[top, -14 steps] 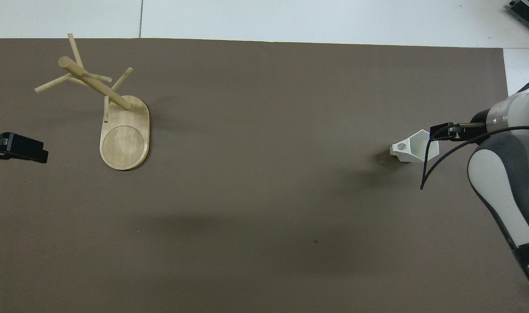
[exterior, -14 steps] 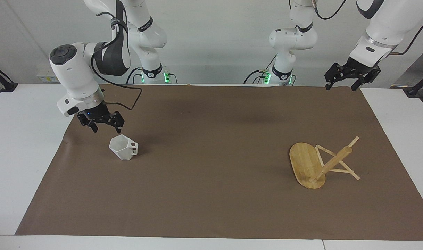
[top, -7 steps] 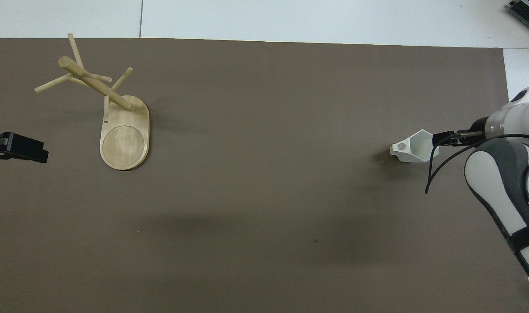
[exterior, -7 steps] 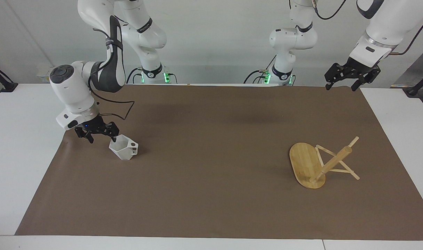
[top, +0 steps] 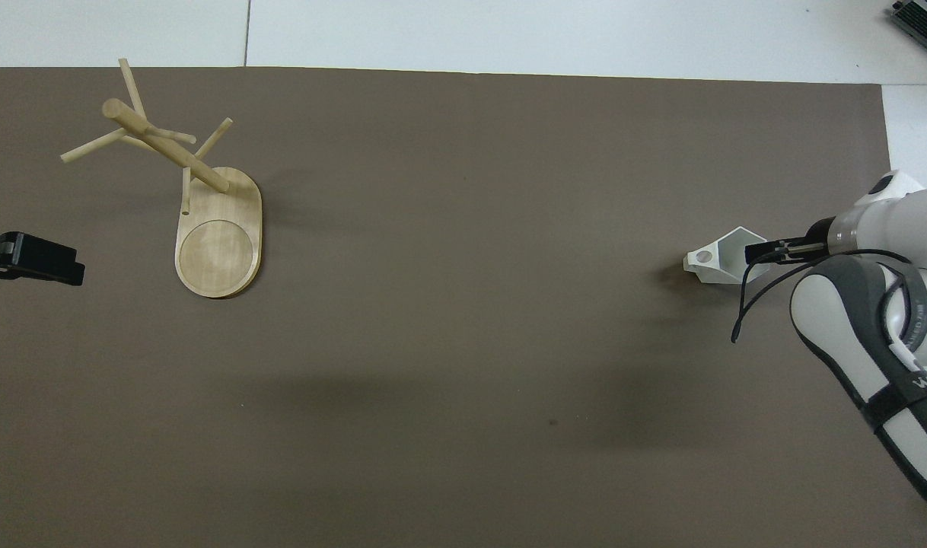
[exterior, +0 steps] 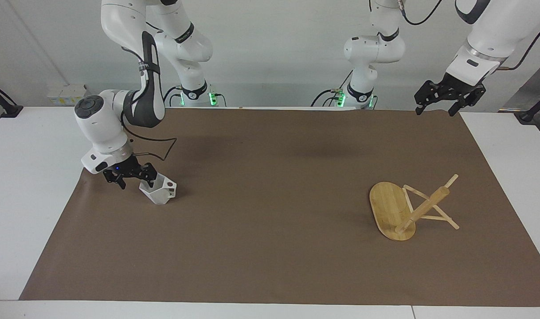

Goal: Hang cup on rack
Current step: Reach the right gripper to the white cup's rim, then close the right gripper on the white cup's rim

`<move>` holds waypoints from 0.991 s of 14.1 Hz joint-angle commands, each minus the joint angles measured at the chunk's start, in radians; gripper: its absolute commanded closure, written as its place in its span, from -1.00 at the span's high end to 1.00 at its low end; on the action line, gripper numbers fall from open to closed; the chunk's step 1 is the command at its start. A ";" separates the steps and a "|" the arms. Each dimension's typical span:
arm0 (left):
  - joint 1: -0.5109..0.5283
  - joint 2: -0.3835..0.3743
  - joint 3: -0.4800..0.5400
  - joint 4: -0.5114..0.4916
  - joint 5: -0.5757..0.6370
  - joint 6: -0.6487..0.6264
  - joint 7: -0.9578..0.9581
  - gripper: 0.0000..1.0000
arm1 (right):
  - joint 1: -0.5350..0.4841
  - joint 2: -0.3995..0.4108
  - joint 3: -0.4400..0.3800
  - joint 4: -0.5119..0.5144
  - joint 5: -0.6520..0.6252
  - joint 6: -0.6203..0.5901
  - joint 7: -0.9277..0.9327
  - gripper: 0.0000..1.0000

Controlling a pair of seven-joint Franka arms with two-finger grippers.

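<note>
The white faceted cup (exterior: 160,191) lies tilted on the brown mat toward the right arm's end, its handle pointing toward the rack; it also shows in the overhead view (top: 721,259). My right gripper (exterior: 135,180) is low at the cup's rim, open, with one finger in the cup's mouth and the other outside its wall. In the overhead view the right gripper's (top: 762,252) dark tip shows over the cup. The bamboo rack (exterior: 405,209) stands upright on its base toward the left arm's end, post and pegs rising off the mat (top: 176,154). My left gripper (exterior: 436,107) waits, open, over the mat's corner.
The brown mat (exterior: 270,248) covers most of the white table (exterior: 26,186). The rack's oval base (top: 218,245) lies flat on the mat with its top showing in the overhead view. The left gripper (top: 27,258) shows at the overhead view's edge, beside the rack.
My right gripper has come down from above the cup to its rim, one finger now inside the mouth. The cup, the rack and the left arm have not moved.
</note>
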 commanded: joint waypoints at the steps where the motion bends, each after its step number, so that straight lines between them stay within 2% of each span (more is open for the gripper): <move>1: 0.005 -0.028 -0.005 -0.030 0.019 -0.002 -0.010 1.00 | -0.008 -0.008 0.007 -0.012 0.016 0.012 -0.015 0.61; 4: 0.005 -0.028 -0.005 -0.030 0.019 -0.002 -0.010 1.00 | -0.004 -0.008 0.007 -0.009 0.019 0.003 -0.013 -0.09; 9: 0.005 -0.028 -0.005 -0.030 0.019 -0.002 -0.010 1.00 | 0.004 -0.005 0.008 0.000 0.024 0.000 0.023 -1.00; 14: 0.005 -0.028 -0.005 -0.030 0.019 -0.002 -0.009 1.00 | 0.007 -0.003 0.016 0.046 0.025 -0.040 0.060 -1.00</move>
